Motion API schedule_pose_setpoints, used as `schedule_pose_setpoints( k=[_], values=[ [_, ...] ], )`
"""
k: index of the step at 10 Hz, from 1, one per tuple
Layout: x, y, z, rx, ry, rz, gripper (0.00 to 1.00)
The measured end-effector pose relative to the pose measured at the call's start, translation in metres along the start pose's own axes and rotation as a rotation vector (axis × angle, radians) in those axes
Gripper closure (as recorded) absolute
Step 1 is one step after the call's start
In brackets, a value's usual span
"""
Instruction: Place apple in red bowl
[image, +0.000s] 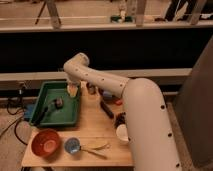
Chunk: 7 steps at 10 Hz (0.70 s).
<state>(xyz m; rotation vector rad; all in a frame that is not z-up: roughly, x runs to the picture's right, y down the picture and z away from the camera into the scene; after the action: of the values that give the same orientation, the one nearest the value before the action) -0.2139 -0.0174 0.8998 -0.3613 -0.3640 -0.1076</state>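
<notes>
Red bowl at the front-left corner of the desk; gripper over the right edge of the tray.
Apple a yellowish blur under it; grip cannot be told.

hand over green tray, red bowl near

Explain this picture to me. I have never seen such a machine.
The big white tube is a robot arm, reaching in from the lower right. At its end is a pincer, which hangs over the right edge of a green tray. There is one picture of this moment, looking down on a wooden table. In the tray lies a small yellowish thing, probably the apple. At the table's near left stand a red bowl and a small blue bowl. Whether the pincer is holding the apple cannot be told.
</notes>
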Motion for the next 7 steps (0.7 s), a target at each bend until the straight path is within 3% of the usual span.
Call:
schedule_pose_setpoints(
  k=[7],
  values=[
    [0.000,0.013,0.032,-0.027,0.029,-0.004,0.20]
  ],
)
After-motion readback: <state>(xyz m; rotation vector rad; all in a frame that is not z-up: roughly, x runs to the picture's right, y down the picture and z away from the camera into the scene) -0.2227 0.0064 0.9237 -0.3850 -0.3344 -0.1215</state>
